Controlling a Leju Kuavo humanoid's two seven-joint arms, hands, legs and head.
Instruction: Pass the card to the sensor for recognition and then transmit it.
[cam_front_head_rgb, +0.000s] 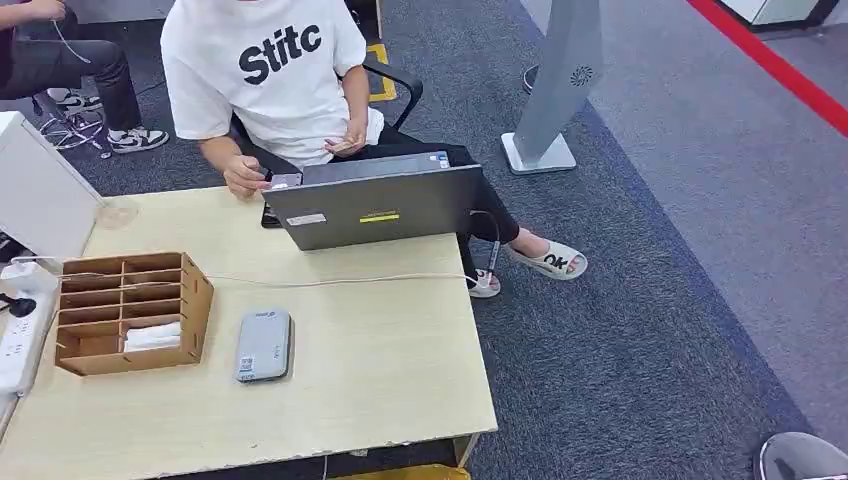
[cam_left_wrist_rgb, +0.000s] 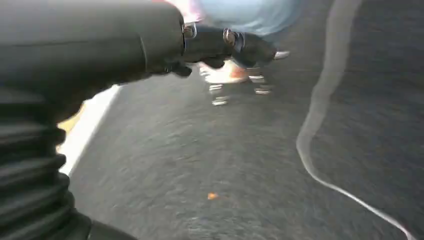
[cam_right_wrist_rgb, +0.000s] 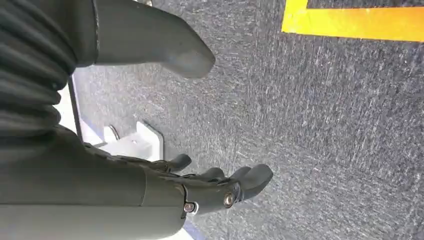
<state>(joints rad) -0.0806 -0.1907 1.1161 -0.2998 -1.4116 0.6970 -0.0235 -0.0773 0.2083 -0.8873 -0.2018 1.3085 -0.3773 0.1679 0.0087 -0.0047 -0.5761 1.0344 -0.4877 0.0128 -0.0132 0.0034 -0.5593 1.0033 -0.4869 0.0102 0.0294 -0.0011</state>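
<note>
- Right hand (cam_right_wrist_rgb: 215, 187) hangs over grey carpet (cam_right_wrist_rgb: 325, 125), fingers apart, holding nothing.
- Left hand (cam_left_wrist_rgb: 220, 45) blurred; I cannot tell its state.
- One white card stack (cam_front_head_rgb: 153, 336) in the wooden organizer (cam_front_head_rgb: 196, 300); one grey sensor (cam_front_head_rgb: 264, 345) beside it on the table (cam_front_head_rgb: 380, 370); one laptop (cam_front_head_rgb: 375, 205).

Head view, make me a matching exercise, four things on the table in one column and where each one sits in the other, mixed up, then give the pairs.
Things:
1. laptop
2. grey sensor
3. wooden organizer
4. power strip

Places:
A. hanging off the table's left edge
B. far edge, in front of the seated person
C. flat on the table, just right of the compartment box
D. left part of the table, white cards in one compartment

Pairs: 1-B, 2-C, 3-D, 4-A
</note>
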